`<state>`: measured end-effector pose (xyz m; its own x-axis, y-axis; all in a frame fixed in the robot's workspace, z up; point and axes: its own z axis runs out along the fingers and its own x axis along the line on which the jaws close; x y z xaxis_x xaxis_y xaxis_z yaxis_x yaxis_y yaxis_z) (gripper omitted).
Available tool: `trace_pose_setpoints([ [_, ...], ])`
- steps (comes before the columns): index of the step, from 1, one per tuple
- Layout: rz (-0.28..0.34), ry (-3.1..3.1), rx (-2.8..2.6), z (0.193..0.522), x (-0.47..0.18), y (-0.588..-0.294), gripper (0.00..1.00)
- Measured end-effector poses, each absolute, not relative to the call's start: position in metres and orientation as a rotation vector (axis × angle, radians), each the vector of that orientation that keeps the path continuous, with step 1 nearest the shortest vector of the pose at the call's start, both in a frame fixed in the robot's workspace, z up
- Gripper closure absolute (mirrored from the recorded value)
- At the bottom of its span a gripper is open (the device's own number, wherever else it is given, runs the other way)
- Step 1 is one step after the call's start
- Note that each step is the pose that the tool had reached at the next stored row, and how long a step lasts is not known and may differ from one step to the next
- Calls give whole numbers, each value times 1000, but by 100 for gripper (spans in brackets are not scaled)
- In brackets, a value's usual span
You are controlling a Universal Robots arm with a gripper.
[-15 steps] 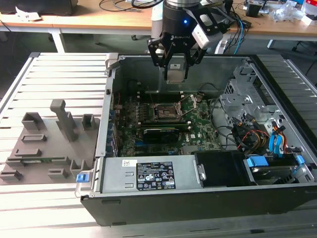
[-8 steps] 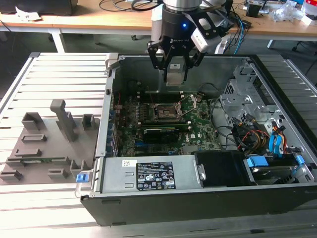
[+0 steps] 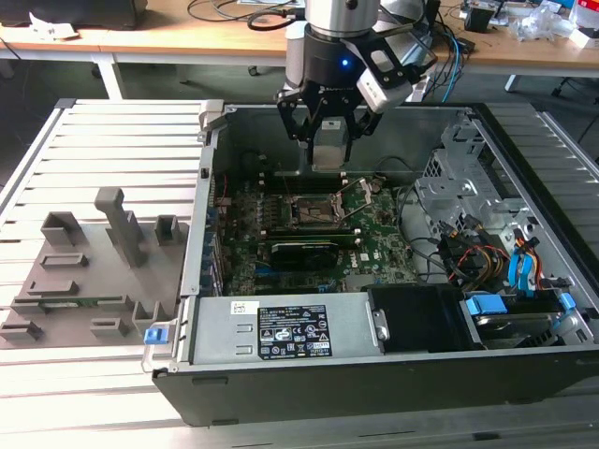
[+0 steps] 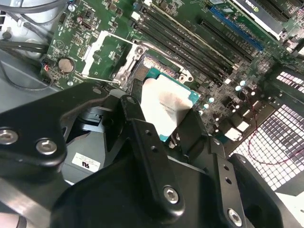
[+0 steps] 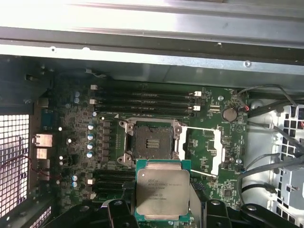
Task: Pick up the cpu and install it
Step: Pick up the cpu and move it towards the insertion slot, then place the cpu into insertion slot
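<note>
Arm [image 3: 335, 23] hangs straight down from above, wrist upright, a blue light glowing on its collar. Gripper [image 3: 329, 140] points down, and its black fingers [image 4: 142, 135] are clamped on opposite edges of the cpu [image 5: 162, 191], held level in both wrist views.

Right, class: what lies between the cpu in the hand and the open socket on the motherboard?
Nothing: in the exterior view the cpu, held in the hand, hangs above the socket with a bare gap between them.
</note>
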<state>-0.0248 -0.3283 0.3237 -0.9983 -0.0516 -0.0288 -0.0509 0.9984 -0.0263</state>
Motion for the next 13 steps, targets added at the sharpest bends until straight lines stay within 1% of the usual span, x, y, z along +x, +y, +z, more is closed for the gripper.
trace_pose_setpoints([
  [13, -42, 3111, -80, 324, -25, -328, 46],
])
